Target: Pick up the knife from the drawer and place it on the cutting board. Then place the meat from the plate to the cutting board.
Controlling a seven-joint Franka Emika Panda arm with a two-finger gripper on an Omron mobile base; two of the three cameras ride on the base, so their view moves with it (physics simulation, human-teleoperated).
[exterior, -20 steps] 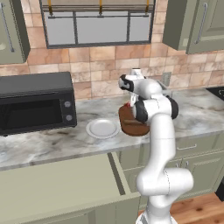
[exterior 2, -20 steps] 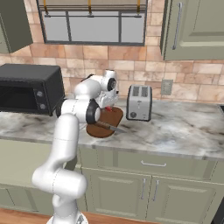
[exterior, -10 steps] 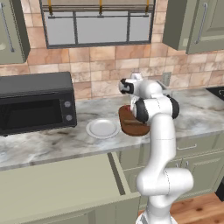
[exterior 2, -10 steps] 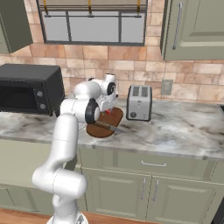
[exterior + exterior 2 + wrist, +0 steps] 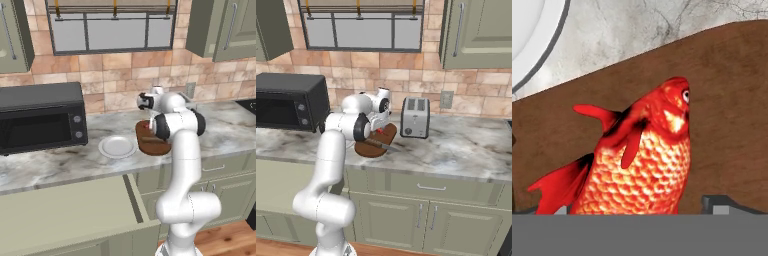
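Marble worktop (image 5: 60, 162) is carrying the plate (image 5: 117, 147) beside the board (image 5: 732, 90), where the knife (image 5: 382, 145) is lying. Over the board, the hand (image 5: 642, 210) is gripping the meat (image 5: 639, 165). Releasing too high or off-centre could be letting it roll off.

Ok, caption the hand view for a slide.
Red-orange fish-shaped meat over the dark cutting board, plate rim at corner.

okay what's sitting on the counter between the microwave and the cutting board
The plate, white, round and bare, lies on the marble counter between the microwave and the cutting board, close beside the board. The left base view shows it.
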